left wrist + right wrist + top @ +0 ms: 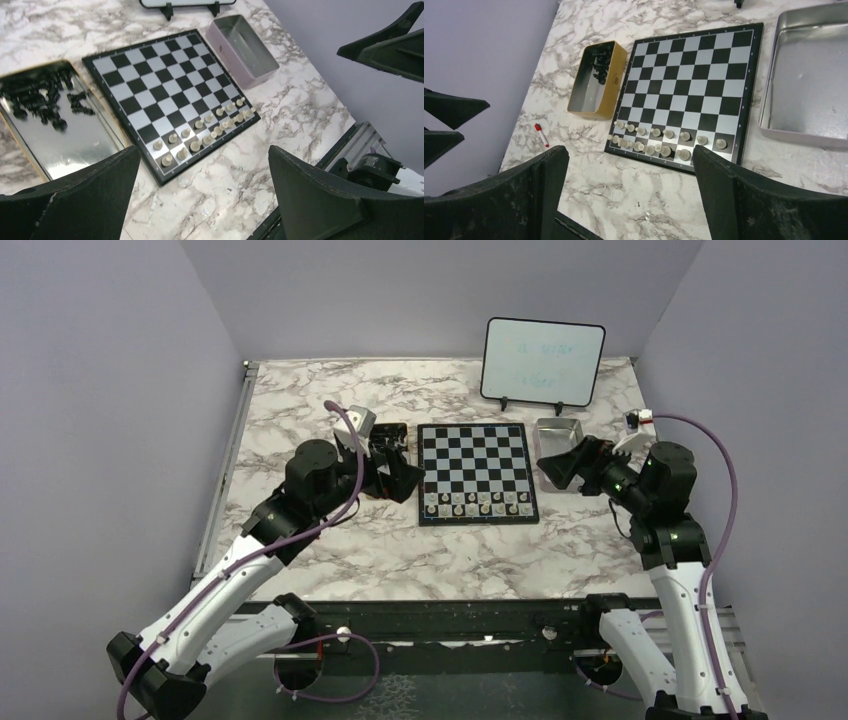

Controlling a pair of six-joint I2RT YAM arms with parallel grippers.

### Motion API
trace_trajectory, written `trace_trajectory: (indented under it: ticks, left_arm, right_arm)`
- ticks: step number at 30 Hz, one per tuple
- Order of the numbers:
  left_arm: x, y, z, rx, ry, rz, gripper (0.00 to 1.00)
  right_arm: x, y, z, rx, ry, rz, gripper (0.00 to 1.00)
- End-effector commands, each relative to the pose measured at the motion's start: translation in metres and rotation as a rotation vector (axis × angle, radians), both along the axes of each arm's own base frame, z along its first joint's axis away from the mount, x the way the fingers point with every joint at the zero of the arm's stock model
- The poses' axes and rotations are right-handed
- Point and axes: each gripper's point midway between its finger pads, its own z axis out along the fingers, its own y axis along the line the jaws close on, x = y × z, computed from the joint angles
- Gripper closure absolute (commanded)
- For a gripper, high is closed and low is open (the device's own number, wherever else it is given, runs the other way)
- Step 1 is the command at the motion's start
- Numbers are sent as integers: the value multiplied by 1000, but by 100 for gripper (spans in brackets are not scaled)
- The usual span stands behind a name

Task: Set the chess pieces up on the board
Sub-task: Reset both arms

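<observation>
Cream chess pieces (pixel 478 504): ranked on the near two rows of the board (pixel 474 445).
Left gripper (pixel 404 468), right gripper (pixel 552 468): flanking the board, fingers apart, empty.
Risk: ranked pieces toppled by a low sweep.

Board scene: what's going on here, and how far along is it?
Two robot arms are setting up chess. The white pieces stand on the board in the two rows nearest the arms. The black pieces lie loose in a tin left of the board, none placed yet. A silver tray on the right is empty. The left pincer and right pincer hover open on either side of the board, holding nothing.
</observation>
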Motion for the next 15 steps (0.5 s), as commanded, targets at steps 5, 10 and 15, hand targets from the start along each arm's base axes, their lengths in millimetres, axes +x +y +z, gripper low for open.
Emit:
trace_trajectory:
  ticks: [5,10,15]
  left_arm:
    - [-13,14,-23,-36,55,51,1]
    - [-14,15,-23,-38,57,48,1]
    - [-14,16,-20,-42,48,55,1]
  right_arm:
    - [-10,1,-26,-33,79,28,0]
    - [-12,-4,-25,-59,77,8,0]
    - [-14,-5,-22,-63,58,4,0]
